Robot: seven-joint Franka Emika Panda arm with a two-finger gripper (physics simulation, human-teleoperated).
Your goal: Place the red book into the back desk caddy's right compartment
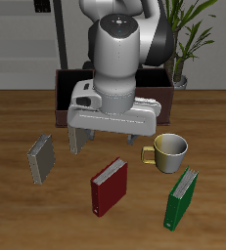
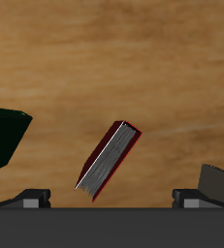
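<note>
The red book (image 1: 110,186) stands upright on the table near the front edge, its white page edges showing. It also shows in the wrist view (image 2: 109,160), between and just beyond the fingertips. My gripper (image 1: 107,143) is open and empty. It hangs above the table, farther back than the book and in front of the back desk caddy (image 1: 62,96). In the wrist view the gripper (image 2: 112,200) has its two fingertips (image 2: 31,198) wide apart. The caddy is a dark brown box behind the arm. The arm hides most of it, so I cannot make out its compartments.
A green book (image 1: 181,198) stands beside the red book near the front edge, and probably shows dark in the wrist view (image 2: 2,138). A white and yellow mug (image 1: 169,151) stands between it and the caddy. A grey book (image 1: 41,156) stands on the other side (image 2: 220,184).
</note>
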